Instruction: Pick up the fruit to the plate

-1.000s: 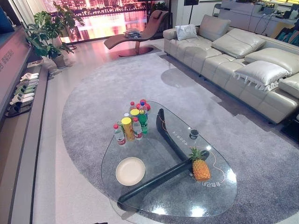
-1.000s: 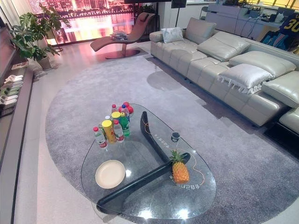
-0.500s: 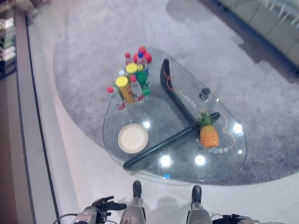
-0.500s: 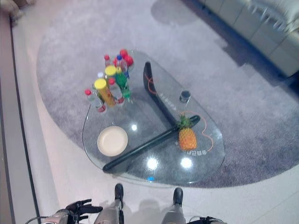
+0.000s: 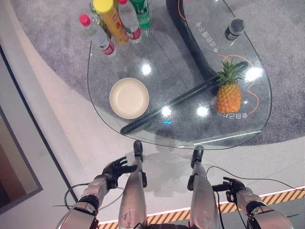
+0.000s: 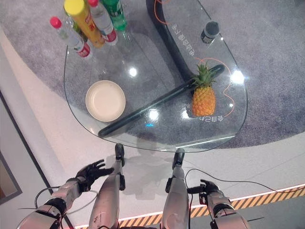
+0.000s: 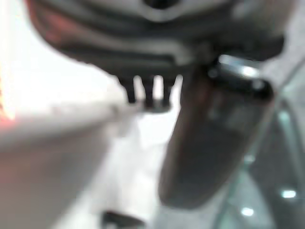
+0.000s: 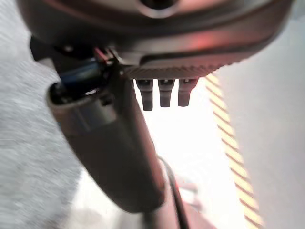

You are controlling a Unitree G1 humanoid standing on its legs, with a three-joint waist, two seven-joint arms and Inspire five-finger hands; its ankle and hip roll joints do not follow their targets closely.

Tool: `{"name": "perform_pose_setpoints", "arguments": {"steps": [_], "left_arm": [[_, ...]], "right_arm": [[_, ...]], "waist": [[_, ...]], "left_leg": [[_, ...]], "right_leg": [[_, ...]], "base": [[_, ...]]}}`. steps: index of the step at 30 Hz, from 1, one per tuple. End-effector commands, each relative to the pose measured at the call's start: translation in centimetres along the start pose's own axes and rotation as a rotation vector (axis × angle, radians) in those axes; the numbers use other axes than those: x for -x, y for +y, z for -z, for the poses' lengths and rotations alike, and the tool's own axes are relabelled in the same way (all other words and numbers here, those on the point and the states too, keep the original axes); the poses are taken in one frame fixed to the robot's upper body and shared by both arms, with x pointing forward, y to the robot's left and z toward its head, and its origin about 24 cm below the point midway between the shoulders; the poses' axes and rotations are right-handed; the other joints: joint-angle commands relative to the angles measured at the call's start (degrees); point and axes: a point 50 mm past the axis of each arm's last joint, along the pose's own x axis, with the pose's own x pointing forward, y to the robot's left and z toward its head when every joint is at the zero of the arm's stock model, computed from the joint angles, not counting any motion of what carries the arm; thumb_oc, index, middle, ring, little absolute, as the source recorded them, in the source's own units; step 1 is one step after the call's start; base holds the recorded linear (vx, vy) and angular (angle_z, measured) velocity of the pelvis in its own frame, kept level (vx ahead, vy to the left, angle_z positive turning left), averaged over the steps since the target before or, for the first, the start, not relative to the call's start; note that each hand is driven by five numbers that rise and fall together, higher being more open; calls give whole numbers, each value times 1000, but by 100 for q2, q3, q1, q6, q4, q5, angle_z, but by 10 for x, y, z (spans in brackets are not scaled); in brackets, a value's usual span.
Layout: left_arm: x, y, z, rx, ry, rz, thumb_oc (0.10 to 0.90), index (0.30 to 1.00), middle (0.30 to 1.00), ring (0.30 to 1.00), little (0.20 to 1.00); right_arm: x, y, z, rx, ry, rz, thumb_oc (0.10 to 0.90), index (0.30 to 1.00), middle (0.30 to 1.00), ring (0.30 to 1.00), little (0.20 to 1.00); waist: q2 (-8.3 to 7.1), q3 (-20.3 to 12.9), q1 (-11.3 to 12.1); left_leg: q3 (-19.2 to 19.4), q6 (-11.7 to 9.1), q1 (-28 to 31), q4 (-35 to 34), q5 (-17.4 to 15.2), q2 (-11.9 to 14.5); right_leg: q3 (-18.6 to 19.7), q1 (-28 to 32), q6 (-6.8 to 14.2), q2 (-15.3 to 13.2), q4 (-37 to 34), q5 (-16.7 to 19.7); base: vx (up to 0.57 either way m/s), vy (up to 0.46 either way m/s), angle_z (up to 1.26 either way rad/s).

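Note:
A pineapple (image 5: 228, 95) lies on its side on the right side of the glass table (image 5: 100, 90), beside the dark beam under the glass. A round cream plate (image 5: 129, 98) lies empty on the table's left side, about a plate's width from the near edge. My left hand (image 5: 114, 168) hangs low over the floor, short of the table, fingers spread and holding nothing; its thumb (image 7: 209, 143) shows in the left wrist view. My right hand (image 5: 233, 187) also hangs low near the floor, relaxed and empty, with its thumb (image 8: 109, 143) in the right wrist view.
Several bottles and a yellow can (image 5: 114, 24) crowd the table's far left. A small dark cup (image 5: 233, 27) stands at the far right. The dark table base (image 5: 190, 95) runs under the glass. A grey rug (image 5: 286, 71) lies beyond; striped tape (image 5: 286, 196) marks the floor.
The camera has tilted down and come closer, so the table looms larger. Both hands now hang further into view. Pineapple, plate and bottles have not moved on the table.

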Motion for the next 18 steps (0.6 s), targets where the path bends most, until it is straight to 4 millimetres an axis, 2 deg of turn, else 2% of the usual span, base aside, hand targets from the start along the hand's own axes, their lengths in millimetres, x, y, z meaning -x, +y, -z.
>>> {"name": "perform_pose_setpoints", "arguments": {"steps": [1,8,14,18], "left_arm": [[9,38,-2,99,-49,-207,800,900,900,900,900],[10,46,-23,138,-156,-312,800,900,900,900,900],[11,51,-29,136,-190,-367,800,900,900,900,900],[9,48,-35,140,-211,-377,800,900,900,900,900]], "right_arm": [[1,-19,-23,-82,-142,148,800,900,900,900,900],[5,-27,-58,-136,-314,257,800,900,900,900,900],[7,-23,-69,-146,-387,265,800,900,900,900,900],[8,-23,-78,-161,-408,263,800,900,900,900,900]], "waist": [[-212,2,0],[-248,2,-29],[-320,2,-13],[-337,2,14]], "left_leg": [[-293,95,-745,1161,-654,-140],[-397,122,-1374,1760,-878,-168],[-494,158,-1677,2045,-1021,-163],[-567,181,-1818,2144,-1047,-189]], "right_leg": [[311,-960,-213,-15,580,193],[419,-1563,-259,48,1023,56],[446,-1851,-266,90,1187,28],[437,-1965,-281,97,1239,25]], "base": [[-48,-26,-1],[-25,4,2],[2,-13,1],[0,0,0]]}}
